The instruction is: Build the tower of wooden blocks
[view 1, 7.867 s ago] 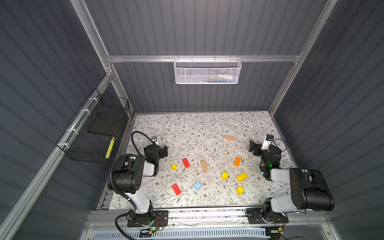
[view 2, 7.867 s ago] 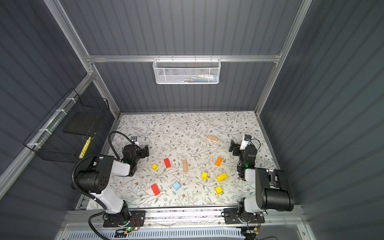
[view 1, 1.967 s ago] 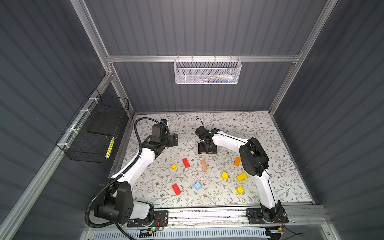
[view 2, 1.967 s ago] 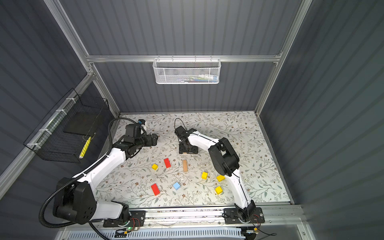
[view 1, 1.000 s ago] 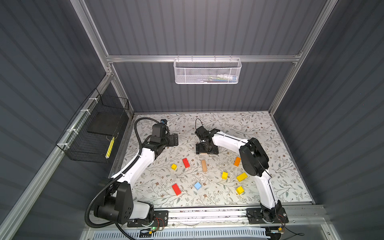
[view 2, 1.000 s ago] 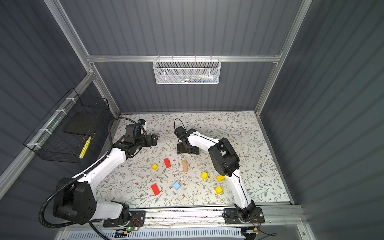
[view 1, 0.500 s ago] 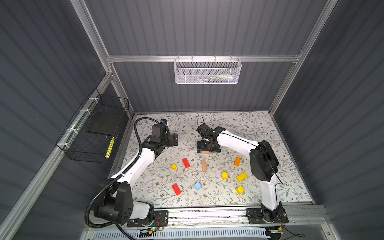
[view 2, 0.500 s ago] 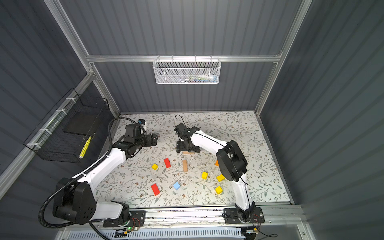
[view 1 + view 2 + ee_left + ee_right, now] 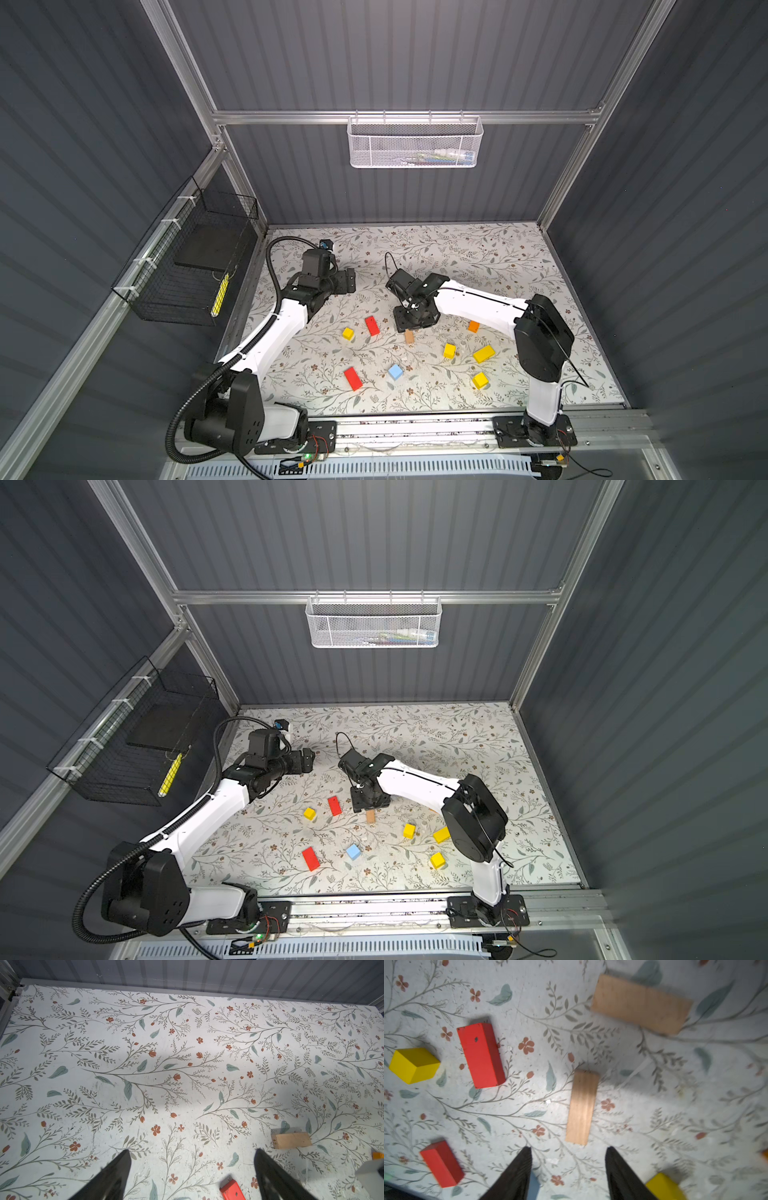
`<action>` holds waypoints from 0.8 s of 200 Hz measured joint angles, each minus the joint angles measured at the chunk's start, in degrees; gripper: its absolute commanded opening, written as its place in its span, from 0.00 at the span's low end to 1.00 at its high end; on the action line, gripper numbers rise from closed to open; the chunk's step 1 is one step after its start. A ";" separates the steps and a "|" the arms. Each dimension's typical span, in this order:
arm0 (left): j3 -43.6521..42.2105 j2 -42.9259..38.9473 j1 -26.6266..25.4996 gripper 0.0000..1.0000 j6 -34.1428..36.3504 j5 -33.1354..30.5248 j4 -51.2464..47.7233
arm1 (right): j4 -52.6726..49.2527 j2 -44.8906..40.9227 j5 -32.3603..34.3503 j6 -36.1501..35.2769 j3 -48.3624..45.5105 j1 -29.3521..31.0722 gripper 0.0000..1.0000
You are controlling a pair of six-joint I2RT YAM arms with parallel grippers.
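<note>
Landmark: tan brick (image 9: pixel 581 1107), lying flat on the counter (image 9: pixel 478 257). No tower yet: every block in view lies singly, none stacked. Left end effector (image 9: pixel 351 281): well left of the tan brick and farther back, raised, fingers spread wide with nothing between them. It points across the counter, not down at any block. Yellow cube (image 9: pixel 348 333) and red brick (image 9: pixel 372 325): left of the tan brick, the red one nearer to it, both apart from it. Right end effector (image 9: pixel 569 1148): raised over one end of the tan brick, pointing down, fingers about half parted and empty, with the counter showing through the gap. In both top views only one end of the brick shows from under it. Key relation, from the right wrist view: the tan brick lies just beyond the fingertips. Its long axis runs away from them, square to the line on which the fingers close. Judgement: closing would fall across the narrow width, so no wrist turn looks needed, only a short advance and a descent. The right arm is plainly the nearer. A second tan brick (image 9: pixel 641 1004) lies past the tan brick's far end, skewed to it and blurred. I cannot find it in the top views. Risk, as I judge it: a fingertip nudging that neighbour. Orange brick (image 9: pixel 473 326): right of the tan brick, apart.
</note>
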 measured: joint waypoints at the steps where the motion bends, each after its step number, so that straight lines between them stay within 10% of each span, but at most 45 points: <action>1: 0.00 -0.02 0.00 0.92 0.00 0.00 0.00 | 0.07 0.00 -0.17 0.24 -0.11 0.13 0.43; 160: -0.74 -0.83 -0.44 0.91 -1.31 0.22 -0.31 | 3.48 6.14 -8.83 -1.20 -2.14 1.27 0.02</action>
